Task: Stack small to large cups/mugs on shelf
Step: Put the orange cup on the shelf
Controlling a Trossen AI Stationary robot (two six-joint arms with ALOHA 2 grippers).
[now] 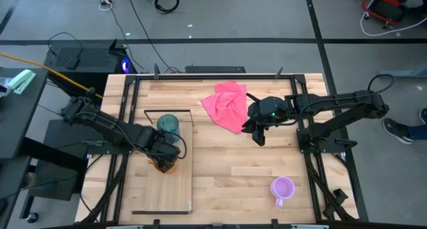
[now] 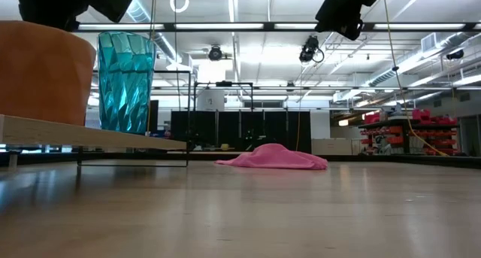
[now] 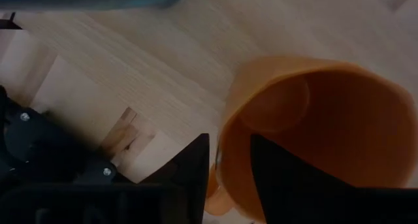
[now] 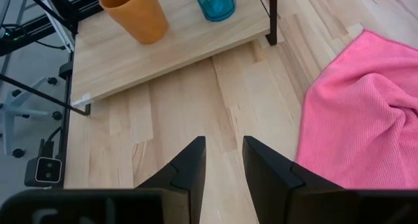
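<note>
Nearest us, left tool (image 3: 228, 168) straddles the rim of the orange mug (image 3: 313, 132), one finger inside, one outside by the handle, small gaps on both sides of the wall: we read it as released, mug standing on the shelf (image 1: 175, 189) on its own

We judge the step as letting go and clearing: lift straight up so the inner finger doesn't drag the rim and tip the mug, don't swing sideways

Just beyond, the teal tumbler (image 1: 167, 125) stands upright on the same shelf near the wire-frame end, beside the mug but apart, so back off away from it

Farther off, the lilac mug (image 1: 282, 187) sits on the surface, not yet on the shelf

Right tool (image 1: 259, 134) hovers near the pink cloth (image 1: 227, 105), fingers apart, empty
</note>
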